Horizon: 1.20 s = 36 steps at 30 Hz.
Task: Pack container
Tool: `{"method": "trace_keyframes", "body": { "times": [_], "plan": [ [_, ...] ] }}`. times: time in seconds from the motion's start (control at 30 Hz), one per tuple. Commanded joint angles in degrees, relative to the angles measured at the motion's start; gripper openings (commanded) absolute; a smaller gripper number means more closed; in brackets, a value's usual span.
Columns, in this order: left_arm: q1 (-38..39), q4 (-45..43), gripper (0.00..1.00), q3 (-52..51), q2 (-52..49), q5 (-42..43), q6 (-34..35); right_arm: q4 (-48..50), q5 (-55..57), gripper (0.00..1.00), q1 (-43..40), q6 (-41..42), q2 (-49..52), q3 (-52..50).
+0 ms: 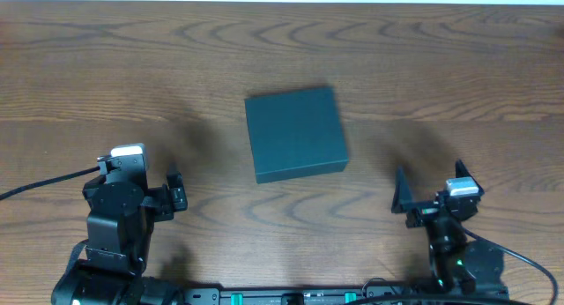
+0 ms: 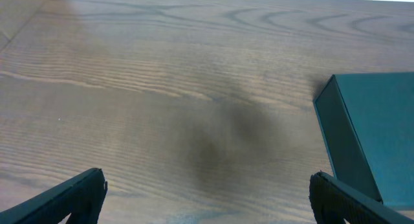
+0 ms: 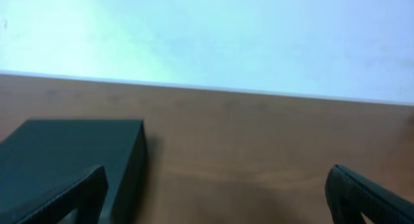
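Observation:
The container (image 1: 295,133) is a dark teal-grey square box with its lid shut, lying flat near the middle of the wooden table. It shows at the right edge of the left wrist view (image 2: 375,133) and at the lower left of the right wrist view (image 3: 71,159). My left gripper (image 1: 174,190) is open and empty, to the front left of the box; its fingers are wide apart in the left wrist view (image 2: 207,198). My right gripper (image 1: 427,186) is open and empty, to the front right of the box, with its fingers spread in the right wrist view (image 3: 217,195).
The wooden table (image 1: 106,67) runs to a pale wall at the far edge (image 3: 226,36). Black cables trail from both wrists.

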<state>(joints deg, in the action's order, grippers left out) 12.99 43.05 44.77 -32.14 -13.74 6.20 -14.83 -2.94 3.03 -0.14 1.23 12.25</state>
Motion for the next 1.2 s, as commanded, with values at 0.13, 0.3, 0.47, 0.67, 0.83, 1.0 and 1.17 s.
{"method": "trace_keyframes", "body": {
  "times": [0.13, 0.3, 0.47, 0.67, 0.83, 1.0, 1.17],
  "plan": [
    [0.28, -0.07, 0.99, 0.00, -0.07, -0.70, 0.74, 9.92, 5.53, 0.99, 0.79, -2.95, -0.96, -9.92],
    [0.28, -0.07, 0.99, 0.00, -0.07, -0.68, 0.74, 8.68, 5.20, 0.99, 0.92, -9.53, -0.96, -11.06],
    [0.26, -0.07, 0.99, 0.00, -0.07, -0.68, 0.74, 8.61, 5.03, 0.99, 0.92, -9.35, -0.96, -11.06],
    [0.28, -0.07, 0.99, 0.00, -0.07, -0.68, 0.74, 8.70, 4.81, 0.99, 0.92, -8.48, -0.96, -11.06],
    [0.28, -0.07, 0.99, 0.00, -0.07, -0.68, 0.72, 8.83, 4.87, 0.99, 0.92, -8.50, -0.96, -11.06],
    [0.28, -0.07, 0.98, 0.00, -0.07, -0.68, 0.74, 8.85, 4.87, 0.99, 0.92, -8.50, -0.96, -11.06],
    [0.28, -0.07, 0.99, 0.00, -0.07, -0.68, 0.74, 8.85, 4.85, 0.99, 0.92, -8.50, -0.96, -11.06]
  ]
}}
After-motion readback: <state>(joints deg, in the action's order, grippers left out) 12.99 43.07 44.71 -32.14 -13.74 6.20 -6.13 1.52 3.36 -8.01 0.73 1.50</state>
